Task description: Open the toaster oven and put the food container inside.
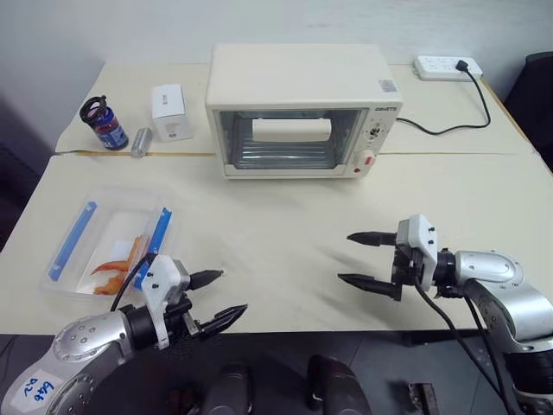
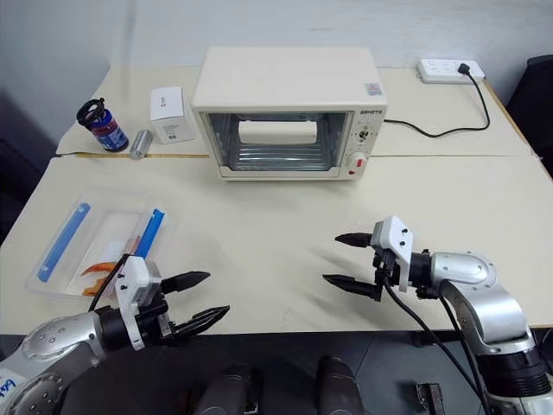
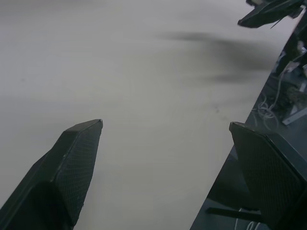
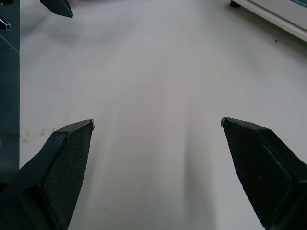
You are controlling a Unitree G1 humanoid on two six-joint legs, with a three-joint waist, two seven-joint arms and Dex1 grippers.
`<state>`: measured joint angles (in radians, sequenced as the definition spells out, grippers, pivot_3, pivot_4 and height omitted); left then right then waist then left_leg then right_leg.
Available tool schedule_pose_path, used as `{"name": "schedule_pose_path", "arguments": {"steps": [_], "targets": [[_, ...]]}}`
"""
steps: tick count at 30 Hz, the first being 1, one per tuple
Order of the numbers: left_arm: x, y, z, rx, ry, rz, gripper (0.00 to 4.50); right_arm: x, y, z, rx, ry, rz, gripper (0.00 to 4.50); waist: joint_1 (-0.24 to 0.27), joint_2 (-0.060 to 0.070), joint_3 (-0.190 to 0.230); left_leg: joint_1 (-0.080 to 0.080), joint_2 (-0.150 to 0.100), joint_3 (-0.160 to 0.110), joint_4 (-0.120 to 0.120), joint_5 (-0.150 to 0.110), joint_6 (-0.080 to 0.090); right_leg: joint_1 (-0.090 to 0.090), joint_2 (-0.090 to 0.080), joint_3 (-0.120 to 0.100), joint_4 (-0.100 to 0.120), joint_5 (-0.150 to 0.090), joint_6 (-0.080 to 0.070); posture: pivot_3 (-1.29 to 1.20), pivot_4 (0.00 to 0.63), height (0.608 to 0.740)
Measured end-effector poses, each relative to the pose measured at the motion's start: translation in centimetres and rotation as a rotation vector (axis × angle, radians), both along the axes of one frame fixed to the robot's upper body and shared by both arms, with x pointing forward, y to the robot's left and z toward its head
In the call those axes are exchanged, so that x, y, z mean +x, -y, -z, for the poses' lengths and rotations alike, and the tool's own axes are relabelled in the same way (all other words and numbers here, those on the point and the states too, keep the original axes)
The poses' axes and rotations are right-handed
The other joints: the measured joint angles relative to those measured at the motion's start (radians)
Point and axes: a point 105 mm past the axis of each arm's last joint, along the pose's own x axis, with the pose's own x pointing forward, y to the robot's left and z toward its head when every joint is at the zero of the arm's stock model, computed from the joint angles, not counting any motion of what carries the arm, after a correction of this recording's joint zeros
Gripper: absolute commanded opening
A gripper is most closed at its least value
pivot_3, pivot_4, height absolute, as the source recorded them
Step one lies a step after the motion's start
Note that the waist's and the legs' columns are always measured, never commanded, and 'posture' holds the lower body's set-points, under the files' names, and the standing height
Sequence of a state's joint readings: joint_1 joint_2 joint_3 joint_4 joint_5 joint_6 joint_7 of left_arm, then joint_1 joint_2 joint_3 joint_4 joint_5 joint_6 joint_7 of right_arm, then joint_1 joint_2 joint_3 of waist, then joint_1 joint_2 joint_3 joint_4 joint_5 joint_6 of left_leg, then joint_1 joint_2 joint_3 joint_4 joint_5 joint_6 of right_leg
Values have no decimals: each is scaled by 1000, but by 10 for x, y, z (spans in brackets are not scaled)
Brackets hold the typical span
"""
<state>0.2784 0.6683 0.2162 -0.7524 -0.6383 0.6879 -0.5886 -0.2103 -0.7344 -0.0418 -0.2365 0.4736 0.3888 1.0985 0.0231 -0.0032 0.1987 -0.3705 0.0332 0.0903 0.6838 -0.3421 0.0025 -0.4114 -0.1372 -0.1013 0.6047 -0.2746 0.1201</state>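
From the head views, the toaster oven (image 1: 302,111) stands shut at the back of the desk (image 1: 276,233), and the food container (image 1: 108,244) lies near the front left edge, just beside the left hand (image 1: 216,296). The left wrist view shows that hand spread wide and empty above the desk edge. The right wrist view shows the right hand (image 4: 156,123) also wide and empty over bare desk.

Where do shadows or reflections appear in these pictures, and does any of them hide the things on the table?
Left wrist view: a soft dark shadow lies on the pale table under the other gripper's black fingers. Left eye view: the glass door of the cream-white boxy toaster oven has a pale handle, yet the rack inside stays visible; the shallow clear plastic food container shows plainly.
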Motion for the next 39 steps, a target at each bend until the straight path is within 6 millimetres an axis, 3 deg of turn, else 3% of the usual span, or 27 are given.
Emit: {"name": "schedule_pose_path", "arguments": {"steps": [8,21,26,31,34,39], "targets": [[18,0,-8,3,85,-61,4500,0,-4,2,0,-11,-13,4440,0,0,0,0,0,0,0,0,0,0,0,0,4,0,0,0,150,740],[18,5,-12,-66,60,-48,4500,5,-8,3,45,-53,26,4440,-3,0,0,0,1,0,0,0,0,0,0,0,4,0,0,0,150,740],[10,8,-45,-155,83,22,4500,22,-25,-31,154,-12,18,4440,-11,0,0,0,2,-1,0,0,-1,-1,0,0,6,0,0,0,150,740],[5,-1,-101,-112,179,140,4500,62,-37,-70,260,40,68,4440,-25,-1,0,0,1,-1,1,1,-2,-1,1,0,7,0,0,0,150,740],[11,-13,-130,-90,235,147,4500,83,-49,-76,264,51,84,4440,-27,0,0,-1,1,0,0,0,-2,-1,2,0,6,0,-1,0,150,740],[24,-30,-153,-56,265,124,4500,115,-64,-76,252,50,140,4440,-35,0,0,-3,1,1,-1,0,-3,-4,3,0,6,0,-1,0,150,740]]}}
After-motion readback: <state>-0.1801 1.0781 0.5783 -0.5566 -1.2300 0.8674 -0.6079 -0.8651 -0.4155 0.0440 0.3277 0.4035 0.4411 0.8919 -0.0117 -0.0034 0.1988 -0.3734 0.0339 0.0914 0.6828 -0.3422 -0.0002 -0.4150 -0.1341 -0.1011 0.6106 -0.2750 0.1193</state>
